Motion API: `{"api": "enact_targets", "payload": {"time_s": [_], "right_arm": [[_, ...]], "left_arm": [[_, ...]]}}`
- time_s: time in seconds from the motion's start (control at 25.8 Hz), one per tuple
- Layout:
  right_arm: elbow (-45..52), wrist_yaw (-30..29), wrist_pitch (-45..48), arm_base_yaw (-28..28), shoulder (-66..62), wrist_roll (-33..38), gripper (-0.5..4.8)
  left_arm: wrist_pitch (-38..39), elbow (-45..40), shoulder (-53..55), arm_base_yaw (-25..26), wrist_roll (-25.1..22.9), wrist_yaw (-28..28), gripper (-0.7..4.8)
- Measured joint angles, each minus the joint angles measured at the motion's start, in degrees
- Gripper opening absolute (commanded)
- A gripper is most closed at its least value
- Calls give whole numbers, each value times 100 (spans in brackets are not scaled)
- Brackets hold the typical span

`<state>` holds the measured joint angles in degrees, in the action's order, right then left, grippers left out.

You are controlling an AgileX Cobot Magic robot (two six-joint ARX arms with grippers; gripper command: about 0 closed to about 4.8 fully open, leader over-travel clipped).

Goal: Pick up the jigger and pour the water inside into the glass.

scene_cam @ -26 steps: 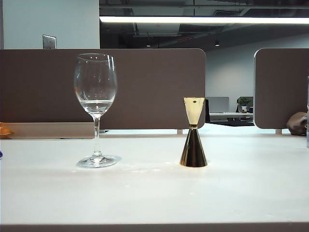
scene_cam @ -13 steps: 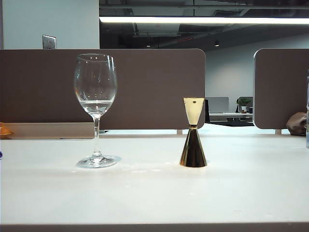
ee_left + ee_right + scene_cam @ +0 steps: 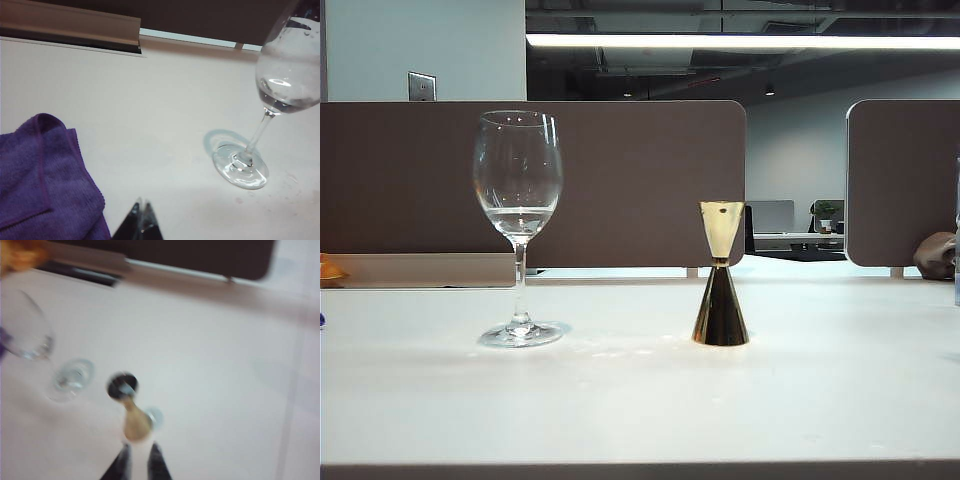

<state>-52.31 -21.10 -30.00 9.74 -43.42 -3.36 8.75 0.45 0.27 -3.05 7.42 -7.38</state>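
The gold jigger [image 3: 720,290] stands upright on the white table [image 3: 640,400], right of the glass [image 3: 518,200], a tall stemmed wine glass with a little clear liquid in its bowl. Whether the jigger holds water does not show. Neither gripper appears in the exterior view. In the blurred right wrist view, my right gripper [image 3: 139,450] hangs high over the table, still well away from the jigger [image 3: 131,412], its fingers a little apart with nothing between them; the glass [image 3: 30,335] stands beyond. My left gripper [image 3: 141,205] is shut and empty, between the glass [image 3: 287,75] and a cloth.
A purple cloth [image 3: 45,175] lies on the table beside the left gripper. Brown partition panels [image 3: 620,180] close off the table's back edge. An orange thing [image 3: 330,268] sits at the far left and a brown thing [image 3: 932,255] at the far right.
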Motion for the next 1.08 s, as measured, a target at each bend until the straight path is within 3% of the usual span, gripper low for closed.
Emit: {"api": "enact_targets", "payload": {"time_s": [0.15,0.27,0.43,0.77,0.89,0.97,1.08], "right_arm": [[-22,-765,1032,-4,-1071,24,62],[-4,-1172,1202,-2,-1550,72,62],[31,-1274,1515,17,-2127,76,62],[1051,-205,1965,52,-2240,15,64],[1276,111,1840,212,-2234,-483,62],[1307,188,1853,225,-2229,-531,5],[1513,208,2031,240,-2221,-533,-8]], "left_arm": [[2,0,0,0,0,-2,-5],[2,0,0,0,0,4,-5],[2,0,2,0,0,4,-5],[2,0,4,0,0,4,-5],[2,-2,4,0,0,2,-5],[2,-2,4,0,0,4,-5],[2,-2,4,0,0,4,-5]]}}
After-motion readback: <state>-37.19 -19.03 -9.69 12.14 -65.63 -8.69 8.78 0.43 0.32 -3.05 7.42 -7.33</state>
